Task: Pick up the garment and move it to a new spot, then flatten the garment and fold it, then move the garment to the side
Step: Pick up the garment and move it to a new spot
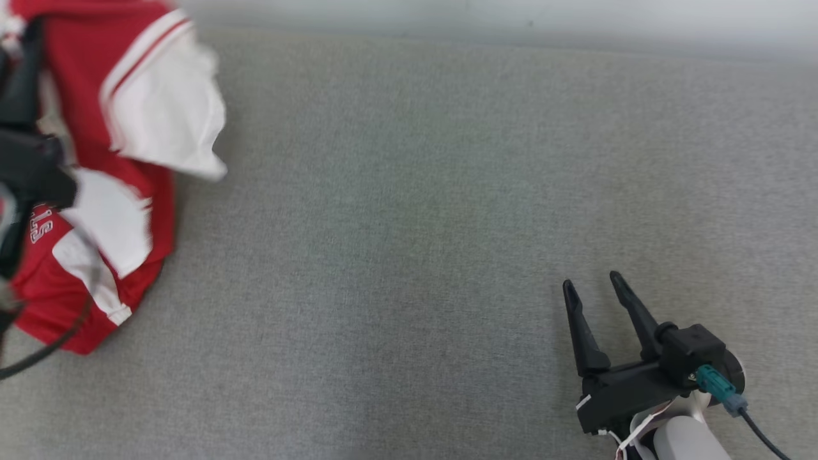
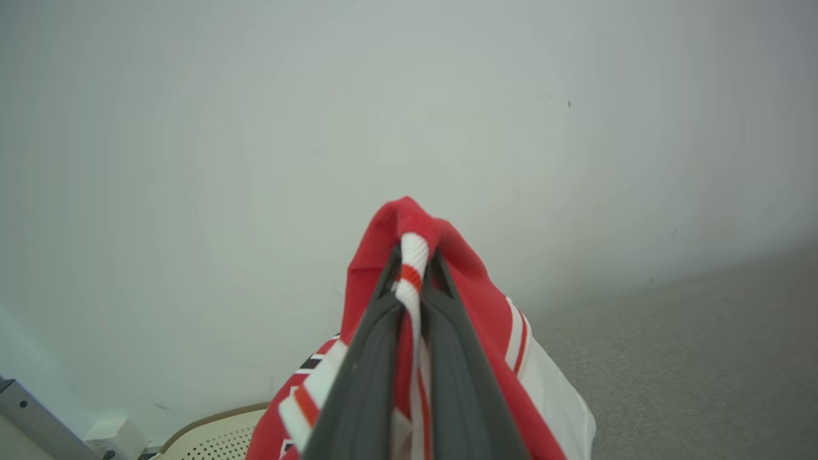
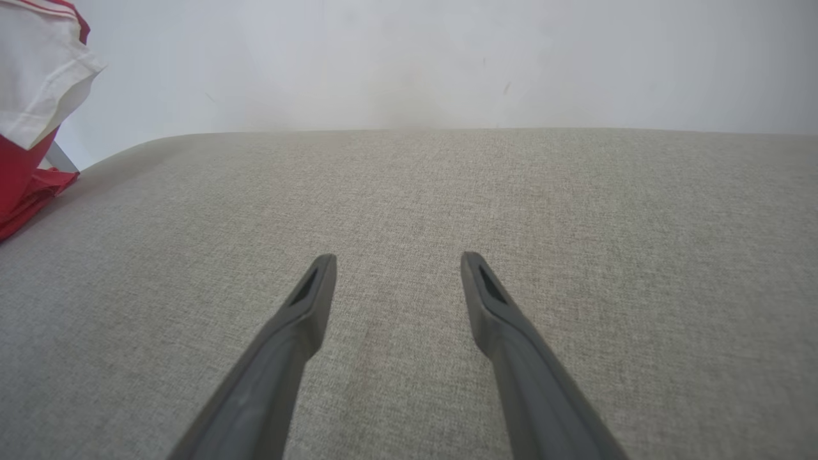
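Pinching garment (image 2: 476,287): left tool (image 2: 414,259), clenched | right tool (image 1: 592,281): spread apart | garment cropped by head view's left edge

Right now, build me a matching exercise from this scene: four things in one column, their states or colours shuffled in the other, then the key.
Column one:
1. left gripper
2. right gripper
3. garment
4. work surface

Column two:
A. grey, woven
B. open, holding nothing
C. red and white
D. shut on cloth

Pairs: 1-D, 2-B, 3-C, 4-A.
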